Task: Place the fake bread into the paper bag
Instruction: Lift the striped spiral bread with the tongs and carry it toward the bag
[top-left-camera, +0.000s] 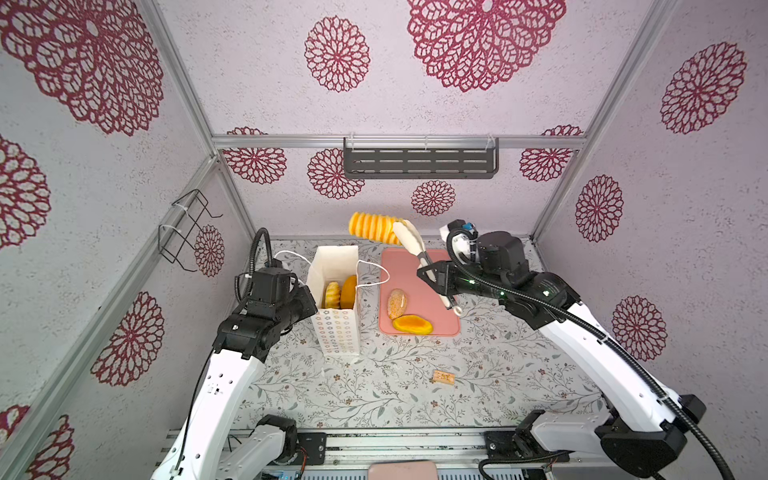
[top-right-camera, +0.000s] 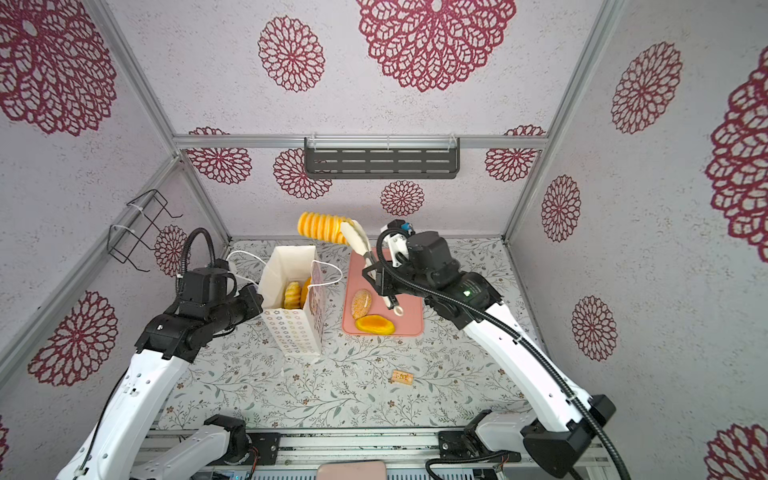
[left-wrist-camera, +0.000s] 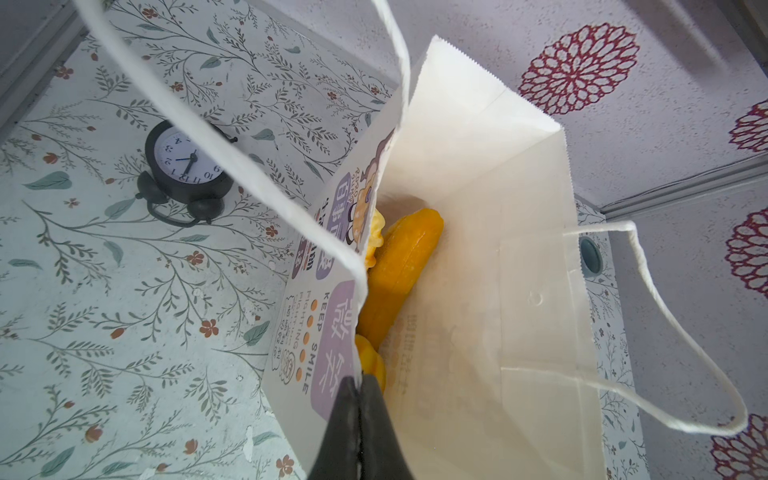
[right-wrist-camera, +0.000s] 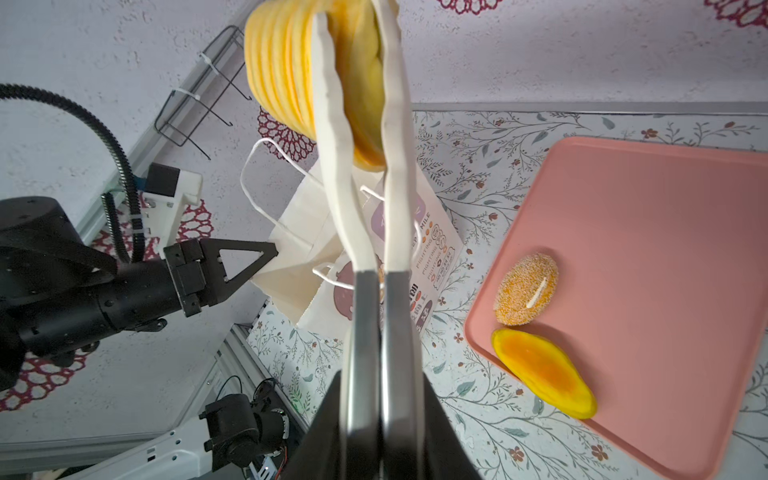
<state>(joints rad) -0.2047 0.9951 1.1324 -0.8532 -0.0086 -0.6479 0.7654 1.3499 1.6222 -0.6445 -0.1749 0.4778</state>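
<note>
The paper bag (top-left-camera: 336, 332) (top-right-camera: 293, 332) stands open left of centre in both top views. My left gripper (top-left-camera: 309, 291) (left-wrist-camera: 359, 382) is shut on the rim of its printed panel. Inside lie a braided bread (top-left-camera: 332, 294) and a smooth orange one (left-wrist-camera: 399, 266). My right gripper (top-left-camera: 436, 276) (right-wrist-camera: 380, 382) is shut on white tongs (top-left-camera: 409, 241) (right-wrist-camera: 332, 166). The tongs pinch a ridged yellow bread (top-left-camera: 370, 226) (right-wrist-camera: 282, 62), held high to the right of the bag's mouth. A sesame-coated bun (top-left-camera: 397, 303) (right-wrist-camera: 525, 289) and a glossy orange oval (top-left-camera: 412, 324) (right-wrist-camera: 542, 372) lie on the pink tray (top-left-camera: 415, 266).
A tiny tan printed block (top-left-camera: 443, 377) lies on the floral table toward the front. A black alarm clock (left-wrist-camera: 185, 166) sits beside the bag in the left wrist view. A wire rack (top-left-camera: 187, 228) hangs on the left wall and a dark shelf (top-left-camera: 419, 160) on the back wall.
</note>
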